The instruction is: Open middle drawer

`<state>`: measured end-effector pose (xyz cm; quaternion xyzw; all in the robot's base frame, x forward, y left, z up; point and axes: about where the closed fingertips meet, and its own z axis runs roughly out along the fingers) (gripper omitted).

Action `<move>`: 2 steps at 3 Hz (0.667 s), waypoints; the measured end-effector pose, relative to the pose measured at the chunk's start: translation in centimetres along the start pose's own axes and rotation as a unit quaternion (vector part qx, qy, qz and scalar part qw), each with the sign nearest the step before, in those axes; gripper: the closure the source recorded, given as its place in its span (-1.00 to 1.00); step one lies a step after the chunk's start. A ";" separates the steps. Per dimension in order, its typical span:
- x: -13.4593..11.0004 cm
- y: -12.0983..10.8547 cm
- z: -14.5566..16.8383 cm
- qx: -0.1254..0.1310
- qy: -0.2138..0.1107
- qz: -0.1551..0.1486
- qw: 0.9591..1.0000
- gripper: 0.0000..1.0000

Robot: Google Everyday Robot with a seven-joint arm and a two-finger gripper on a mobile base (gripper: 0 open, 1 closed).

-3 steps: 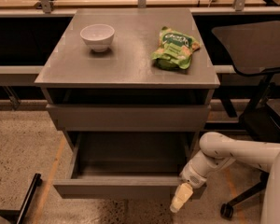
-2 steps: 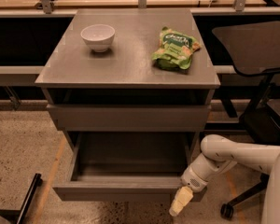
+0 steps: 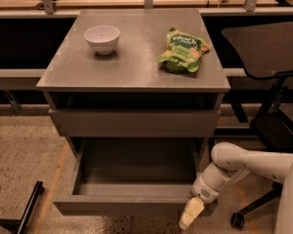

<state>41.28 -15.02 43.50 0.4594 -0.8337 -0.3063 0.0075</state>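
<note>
One piece of writing only: white lettering on the green snack bag (image 3: 183,51), not legible. Lying flat on the grey cabinet top (image 3: 136,67), high and almost straight above the gripper (image 3: 186,222).

Far left of the gripper and at about its height, a black bar (image 3: 28,209) slanting over the speckled floor (image 3: 19,150). Up and well left of it, near the back left corner of the cabinet top, a white bowl (image 3: 101,37), upright and well apart from the bag. Under the cabinet top, a dark gap and then the upper drawer front (image 3: 134,123), above the gripper and reaching mostly to its left. Up and right of the gripper and joined to it, the white arm (image 3: 249,164), entering from the right edge. Further right and higher, a black office chair (image 3: 263,48), with one castor (image 3: 237,221) on the floor just right of the gripper.

Pulled far out below the upper front, the middle drawer (image 3: 122,204), with its grey inside open to view. Runs leftward from the gripper, front panel at about the gripper's own height. Gripper pointing down at the drawer's right front corner, against it or just before it; contact not to be told. Whether released or clenched, likewise not to be told.
</note>
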 end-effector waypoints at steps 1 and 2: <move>-0.9 1.0 -2.8 0.034 -0.003 -0.025 0.999 -1.00; -3.5 2.4 -8.1 0.113 -0.032 -0.097 0.988 -1.00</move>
